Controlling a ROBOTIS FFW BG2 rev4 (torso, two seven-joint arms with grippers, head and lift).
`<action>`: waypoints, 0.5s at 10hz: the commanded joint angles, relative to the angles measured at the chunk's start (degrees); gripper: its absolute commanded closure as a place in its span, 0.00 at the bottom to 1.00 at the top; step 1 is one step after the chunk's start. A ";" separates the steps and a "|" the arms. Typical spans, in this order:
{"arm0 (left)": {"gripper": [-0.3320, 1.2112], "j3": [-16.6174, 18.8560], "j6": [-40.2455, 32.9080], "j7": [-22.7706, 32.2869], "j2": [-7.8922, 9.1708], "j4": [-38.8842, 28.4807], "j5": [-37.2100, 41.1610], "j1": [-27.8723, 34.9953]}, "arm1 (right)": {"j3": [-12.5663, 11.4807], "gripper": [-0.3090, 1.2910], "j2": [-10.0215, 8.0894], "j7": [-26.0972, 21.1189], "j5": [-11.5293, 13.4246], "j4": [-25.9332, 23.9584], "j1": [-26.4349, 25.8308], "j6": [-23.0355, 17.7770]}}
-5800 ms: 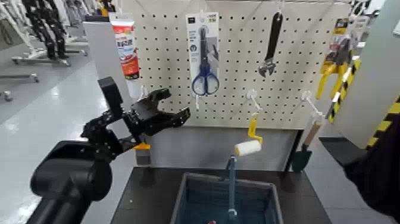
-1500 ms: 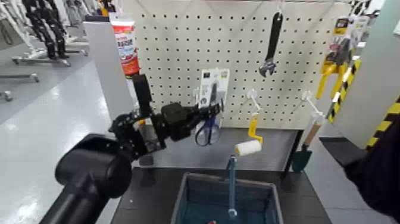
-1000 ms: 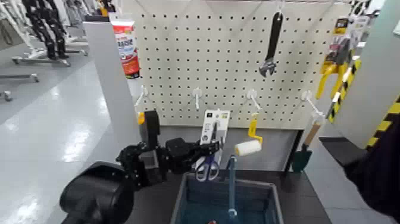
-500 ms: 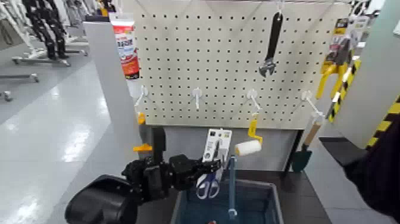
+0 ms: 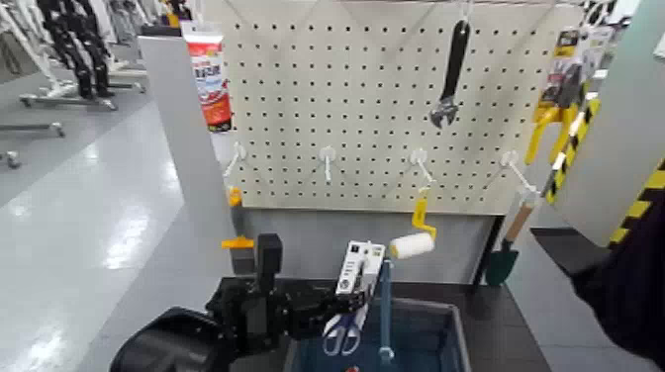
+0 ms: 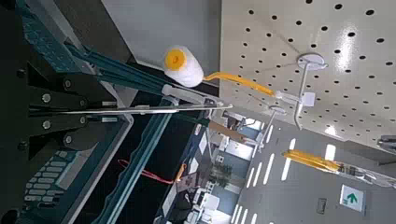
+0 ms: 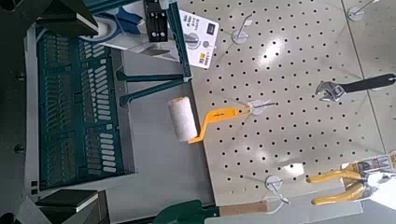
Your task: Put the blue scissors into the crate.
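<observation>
Lowered blue scissors [image 5: 342,334], handles down, card tilted

Behind everything stands a pale pegboard [image 5: 386,109], dotted with holes, white hooks on its front. A glossy grey floor [image 5: 99,237] stretches away on the left, catching bright reflections. Over on the right there's a plain pale wall panel [image 5: 604,148], black-and-yellow striped tape [image 5: 635,210] running beside it.
</observation>
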 commanded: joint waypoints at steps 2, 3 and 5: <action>0.93 -0.60 0.15 -0.01 0.00 1.32 -0.57 0.01 | 0.00 0.24 0.01 0.00 0.04 0.00 0.00 0.00; 0.54 -0.60 0.77 -0.19 0.00 1.14 -0.84 -0.08 | 0.00 0.24 0.01 0.00 -0.05 0.00 0.00 0.00; 0.20 -0.42 0.50 -0.36 0.00 0.88 -0.84 -0.08 | 0.00 0.24 -0.08 0.00 -0.05 0.00 0.00 0.00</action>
